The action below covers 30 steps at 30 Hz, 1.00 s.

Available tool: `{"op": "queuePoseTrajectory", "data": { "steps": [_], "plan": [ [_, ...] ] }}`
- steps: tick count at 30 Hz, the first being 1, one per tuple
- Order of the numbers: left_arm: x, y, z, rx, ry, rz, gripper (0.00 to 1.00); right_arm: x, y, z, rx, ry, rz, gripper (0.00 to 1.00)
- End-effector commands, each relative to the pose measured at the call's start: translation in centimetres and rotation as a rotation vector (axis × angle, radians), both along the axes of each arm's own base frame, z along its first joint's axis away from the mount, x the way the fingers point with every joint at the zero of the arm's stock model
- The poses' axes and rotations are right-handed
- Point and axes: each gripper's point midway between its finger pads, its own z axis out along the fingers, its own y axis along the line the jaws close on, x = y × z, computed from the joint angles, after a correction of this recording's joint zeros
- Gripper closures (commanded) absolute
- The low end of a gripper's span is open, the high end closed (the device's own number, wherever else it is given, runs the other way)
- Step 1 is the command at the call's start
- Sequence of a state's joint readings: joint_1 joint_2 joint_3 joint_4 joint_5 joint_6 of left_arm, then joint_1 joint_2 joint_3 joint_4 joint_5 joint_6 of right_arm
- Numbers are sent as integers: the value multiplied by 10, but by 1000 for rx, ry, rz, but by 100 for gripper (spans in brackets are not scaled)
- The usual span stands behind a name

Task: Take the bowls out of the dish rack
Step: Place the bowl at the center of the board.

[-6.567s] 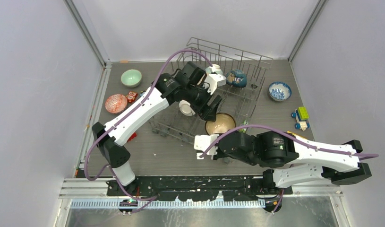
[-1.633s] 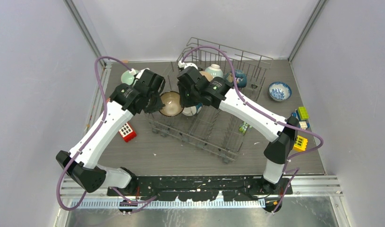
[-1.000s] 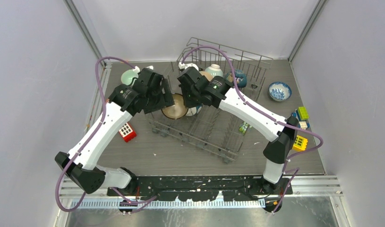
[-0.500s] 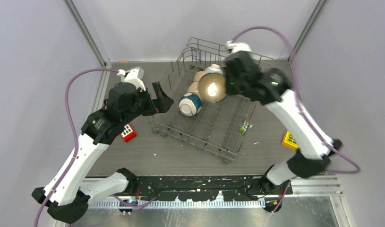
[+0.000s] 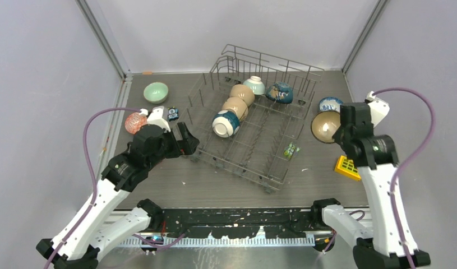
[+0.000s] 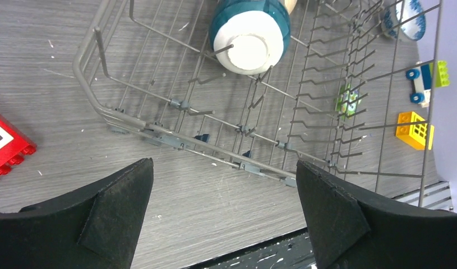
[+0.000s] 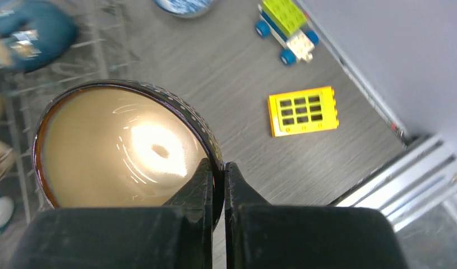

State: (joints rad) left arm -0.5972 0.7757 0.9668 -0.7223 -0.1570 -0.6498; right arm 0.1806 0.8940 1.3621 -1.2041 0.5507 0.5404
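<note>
The grey wire dish rack (image 5: 231, 170) stands mid-table. In it lie a white-teal bowl (image 5: 226, 123) (image 6: 248, 33), two tan bowls (image 5: 238, 102), a pale bowl (image 5: 254, 84) and a dark blue bowl (image 5: 281, 92) (image 7: 29, 31). My right gripper (image 5: 339, 130) (image 7: 217, 165) is shut on the rim of a dark brown bowl (image 5: 325, 126) (image 7: 125, 145) with a tan inside, held above the table right of the rack. My left gripper (image 5: 184, 143) (image 6: 220, 168) hangs wide open and empty at the rack's near left corner.
A mint green bowl (image 5: 156, 92) and a pink-red bowl (image 5: 137, 121) sit left of the rack. A blue-white patterned bowl (image 5: 329, 103) lies right of it, beside the held bowl. Also around: yellow block (image 5: 347, 167) (image 7: 303, 110), toy car (image 7: 287, 22), dark blue owl (image 5: 291, 150), red block (image 6: 4, 143).
The left gripper let go of the brown bowl and drew back toward the near left. The right arm swung that bowl from above the rack to the rack's right side.
</note>
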Motion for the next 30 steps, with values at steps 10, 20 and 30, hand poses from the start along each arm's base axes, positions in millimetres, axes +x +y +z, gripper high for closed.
{"op": "queuePoseTrajectory", "data": {
  "steps": [10, 20, 30],
  "plan": [
    [-10, 15, -13, -37, -69, 38, 0, 75, -42, -97, 303, -174, -424, 99],
    [-17, 17, -39, -20, -8, 45, 0, 113, -71, -140, 258, -118, -502, 99],
    [-19, 25, -53, -8, 16, 83, 0, 125, -88, -187, 267, -9, -537, 99]
  ]
}}
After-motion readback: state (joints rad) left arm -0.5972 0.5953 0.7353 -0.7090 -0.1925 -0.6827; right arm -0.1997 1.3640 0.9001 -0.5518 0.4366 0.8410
